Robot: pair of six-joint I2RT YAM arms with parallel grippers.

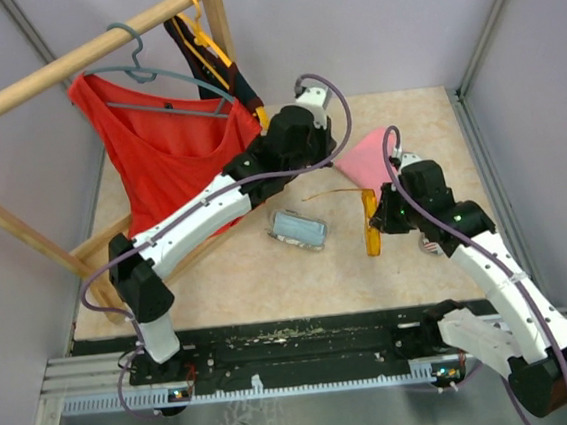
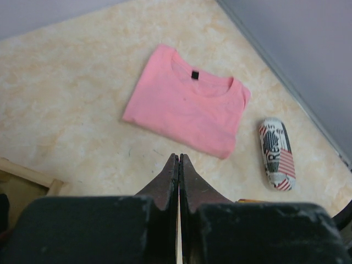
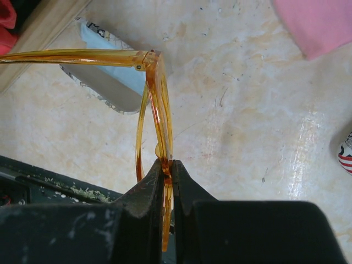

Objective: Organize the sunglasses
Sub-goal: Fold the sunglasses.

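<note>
The orange sunglasses (image 1: 372, 228) hang edge-on well above the table, right of centre. My right gripper (image 3: 168, 163) is shut on the front of the sunglasses (image 3: 158, 93), pinching them between its fingertips. One thin orange arm sticks out to the left over an open case. In the top view my right gripper (image 1: 382, 213) sits just right of the glasses. My left gripper (image 2: 179, 157) is shut with nothing in it, and hovers above the table in front of a folded pink shirt (image 2: 187, 104). In the top view my left gripper (image 1: 330, 156) is at the shirt's left edge.
An open patterned glasses case with a light-blue cloth (image 1: 298, 229) inside lies at centre; it also shows as the case (image 3: 107, 77) under the glasses' arm. A closed patterned case (image 2: 278, 154) lies right of the pink shirt (image 1: 368, 154). A wooden rack (image 1: 68, 62) carries a red top (image 1: 167, 153) at left.
</note>
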